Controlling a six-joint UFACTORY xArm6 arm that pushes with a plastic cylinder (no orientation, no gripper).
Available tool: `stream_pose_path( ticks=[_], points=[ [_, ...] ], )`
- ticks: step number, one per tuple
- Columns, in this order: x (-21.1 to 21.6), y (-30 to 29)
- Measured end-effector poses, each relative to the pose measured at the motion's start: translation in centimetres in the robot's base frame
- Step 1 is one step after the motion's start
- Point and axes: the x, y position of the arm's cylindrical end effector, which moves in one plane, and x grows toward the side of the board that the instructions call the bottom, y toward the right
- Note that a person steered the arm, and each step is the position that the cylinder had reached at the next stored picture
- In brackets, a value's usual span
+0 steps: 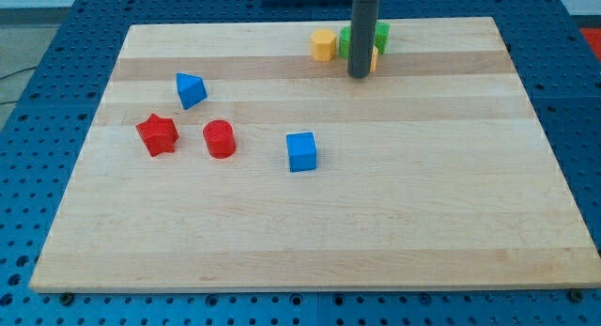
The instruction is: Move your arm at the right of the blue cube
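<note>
The blue cube (301,151) sits near the middle of the wooden board (310,232). My tip (359,76) rests on the board near the view's top, well above and to the right of the blue cube, apart from it. The rod stands right in front of a green block (379,34) and a small yellow block (373,59), partly hiding both.
A yellow block (324,45) lies just left of the rod. A blue triangular block (191,89), a red star (157,134) and a red cylinder (220,138) lie at the view's left. A blue perforated table surrounds the board.
</note>
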Motion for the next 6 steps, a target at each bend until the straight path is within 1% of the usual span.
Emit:
stream_pose_path(
  ticks=[2, 4, 5, 6],
  points=[
    [0.3, -0.1],
    [4.1, -0.4],
    [1.8, -0.4],
    [1.5, -0.4]
  ],
)
